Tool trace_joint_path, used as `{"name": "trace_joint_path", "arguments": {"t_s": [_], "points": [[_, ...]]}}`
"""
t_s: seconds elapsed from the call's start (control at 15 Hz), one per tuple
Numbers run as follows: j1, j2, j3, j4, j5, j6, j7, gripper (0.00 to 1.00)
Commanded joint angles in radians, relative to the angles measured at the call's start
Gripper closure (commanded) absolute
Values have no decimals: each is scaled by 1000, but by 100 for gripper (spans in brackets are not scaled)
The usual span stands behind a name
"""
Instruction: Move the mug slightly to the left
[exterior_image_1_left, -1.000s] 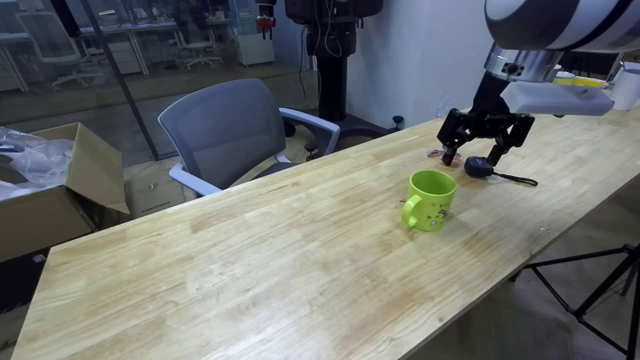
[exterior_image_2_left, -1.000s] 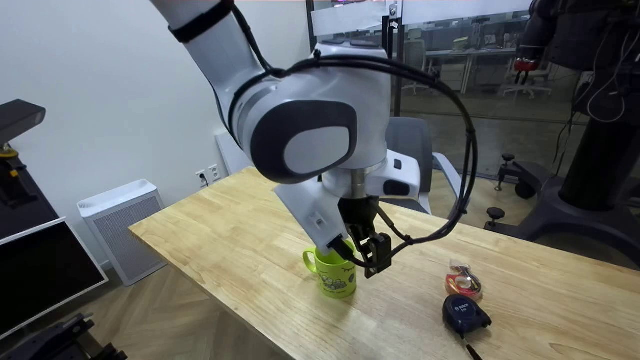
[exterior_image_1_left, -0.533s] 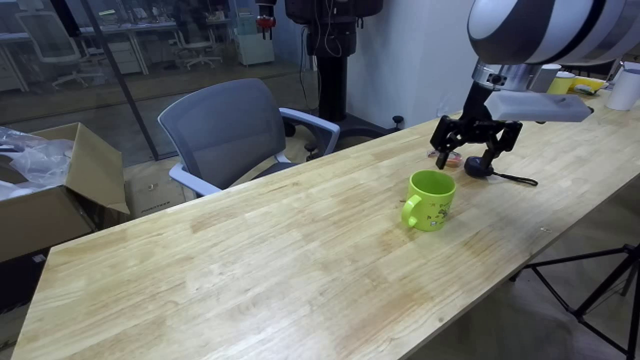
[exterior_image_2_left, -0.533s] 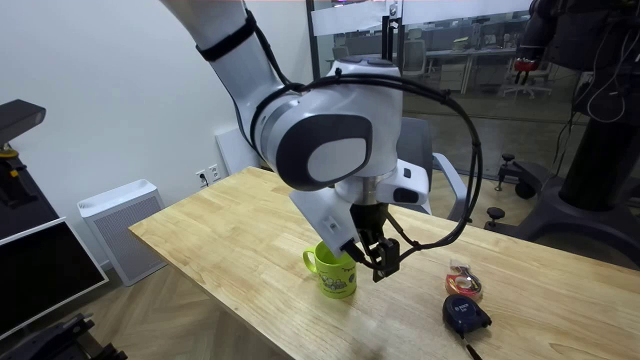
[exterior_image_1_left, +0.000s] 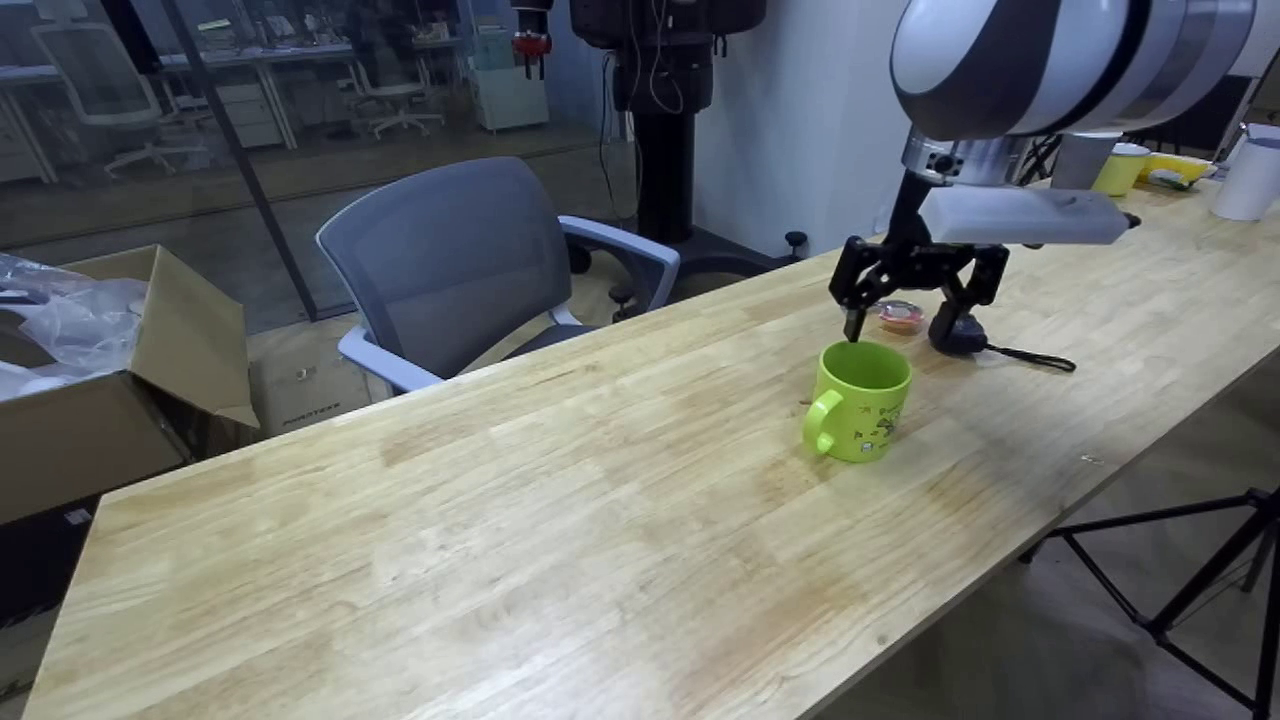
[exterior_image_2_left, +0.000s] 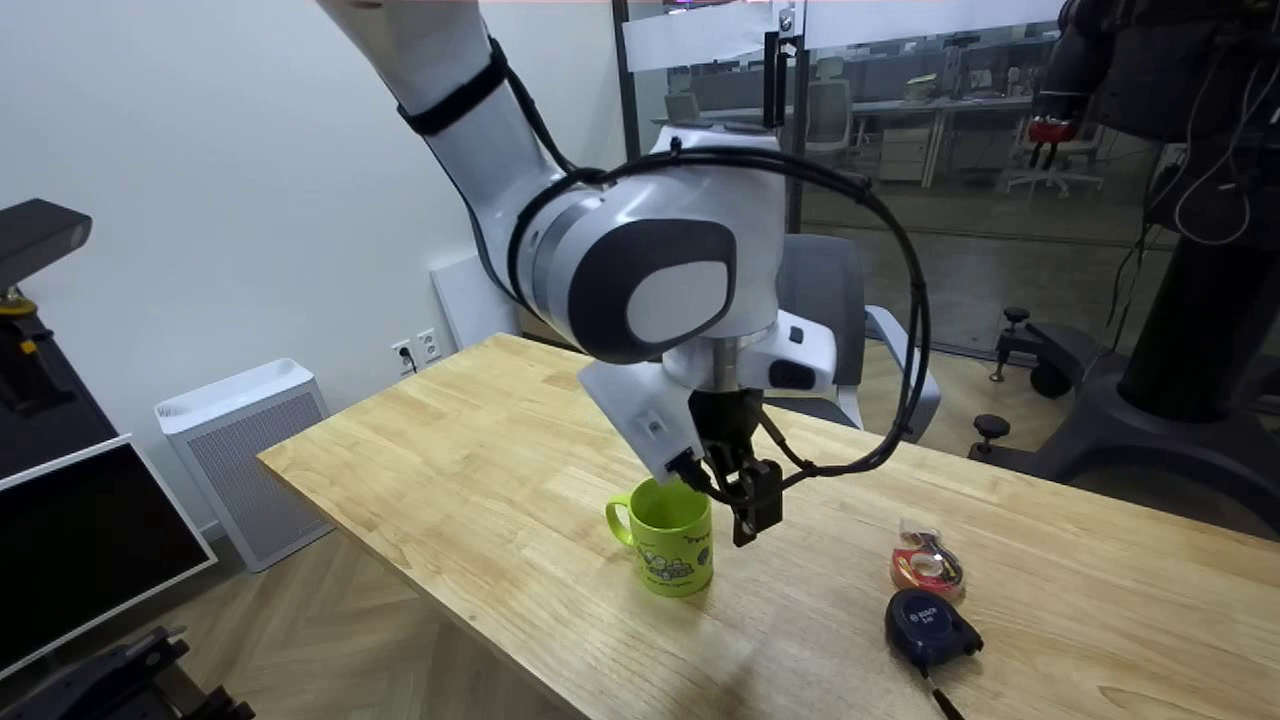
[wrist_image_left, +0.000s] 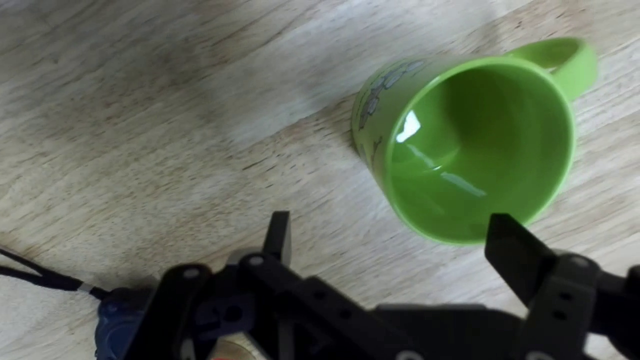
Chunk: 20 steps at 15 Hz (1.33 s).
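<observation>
The lime-green mug (exterior_image_1_left: 850, 425) stands upright on the wooden table. It also shows in an exterior view (exterior_image_2_left: 672, 555) and, from above, in the wrist view (wrist_image_left: 480, 145), with its handle toward the upper right there. My gripper (exterior_image_1_left: 898, 334) is open and empty, its fingers pointing down, above the table beside the mug. In the wrist view the gripper (wrist_image_left: 390, 218) has its fingertips wide apart. The right fingertip overlaps the mug's lower rim there; the left one is over bare wood. I see no contact with the mug. One finger is hidden in an exterior view (exterior_image_2_left: 752, 515).
A dark blue tape measure (exterior_image_2_left: 930, 628) with a strap and a red-orange tape roll (exterior_image_2_left: 927, 568) lie on the table near the gripper. Several cups, among them a yellow one (exterior_image_1_left: 1121, 170), stand at the table's end. A chair (exterior_image_1_left: 450, 270) stands by the long edge.
My gripper has moved toward the mug, leftward in an exterior view, and stayed open. The mug, tape measure and tape roll have not moved.
</observation>
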Motion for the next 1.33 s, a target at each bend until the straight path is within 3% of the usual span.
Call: {"name": "trace_joint_path", "arguments": {"t_s": [0.0,1.2,1.27], "points": [[42,13,-22,36,-30,-38,84,0],[55,57,-60,33,-20,-39,195,0],[53,61,-60,35,-19,-38,196,25]]}}
